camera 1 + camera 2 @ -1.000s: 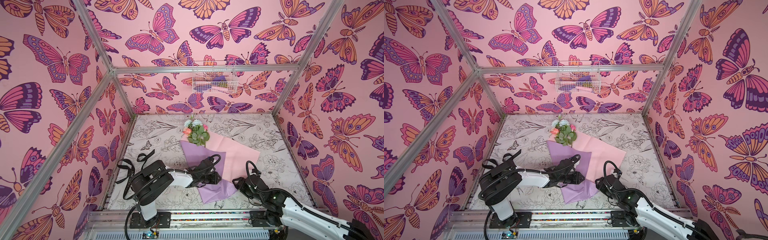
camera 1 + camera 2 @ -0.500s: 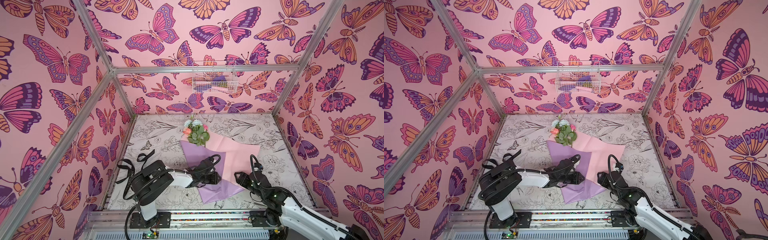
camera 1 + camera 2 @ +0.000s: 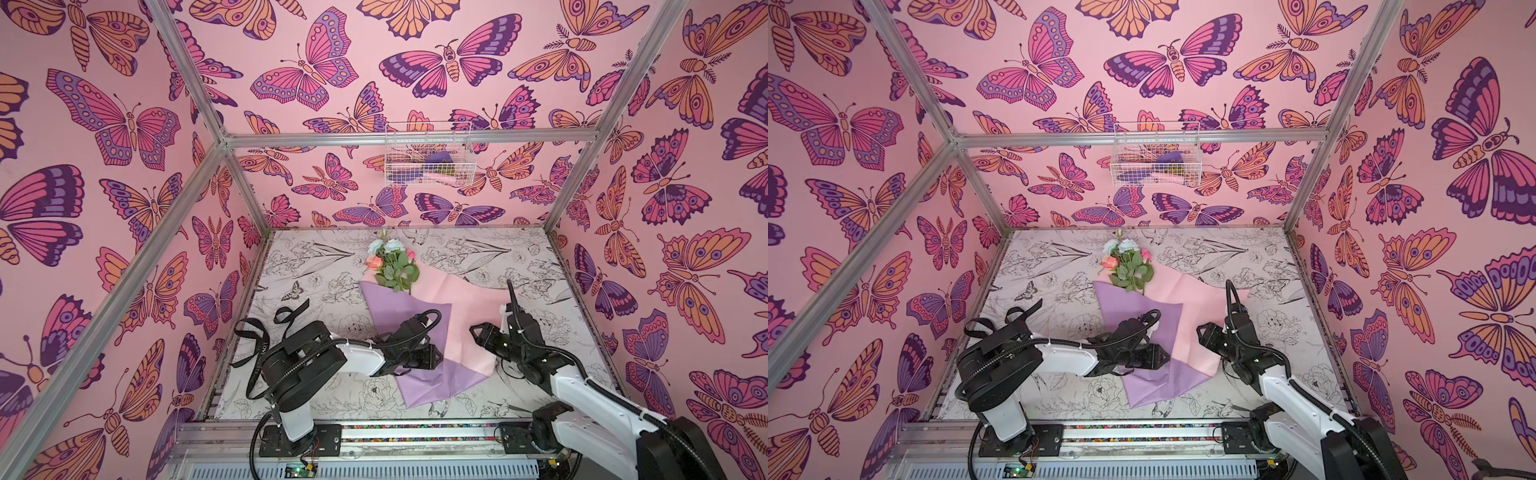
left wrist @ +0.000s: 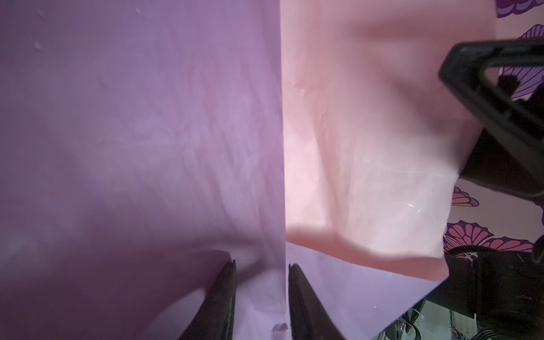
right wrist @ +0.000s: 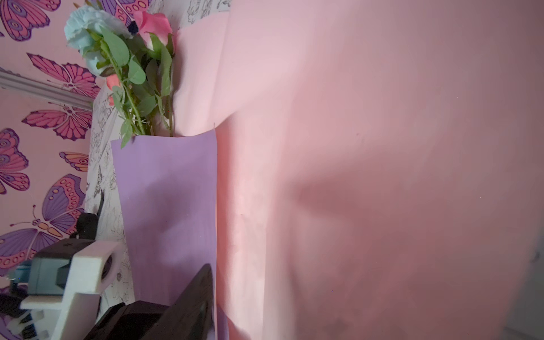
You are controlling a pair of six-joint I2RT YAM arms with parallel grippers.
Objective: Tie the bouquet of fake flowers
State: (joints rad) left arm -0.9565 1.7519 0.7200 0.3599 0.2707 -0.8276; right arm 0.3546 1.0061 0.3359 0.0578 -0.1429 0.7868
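Bouquet (image 3: 392, 262) (image 3: 1128, 262) lies flat near ctr of the table (image 3: 519, 257), blooms pointing at the back wall, in both top views. Pale blue-white and coral-pink heads plus green leaves stick out past the top edge of the lilac sheet (image 3: 401, 309). Stems are hidden under it. The lilac sheet is folded over the stems. The pink sheet (image 3: 465, 316) lies beneath and spreads out to the right.

I've got the left gripper (image 3: 432, 358) (image 3: 1162, 358) low on the lilac sheet, toward the near end of the wrap. On the left wrist cam its fingers (image 4: 226, 297) stand a little apart, narrow gap, w/ lilac paper showing btwn them and the fold's straight edge running just beside one tip. So jaws are part-open. Can't tell if any paper is nipped.

Right gripper (image 3: 477, 332) (image 3: 1202, 332) sits at the right edge of the pink sheet, facing the left one, near but apart. On the left wrist cam one of its fingers (image 4: 471, 57) overlaps that edge, and the sheet looks lifted there, w/ shadow under it. Right wrist cam is mostly filled by pink paper right up at the lens, and those jaws are apart, but I can't tell whether they're holding the sheet.

Black ribbon (image 3: 286, 318) is draped by the left arm's base, well apart from the bouquet. Wire basket (image 3: 428, 158) hangs on the back wall.
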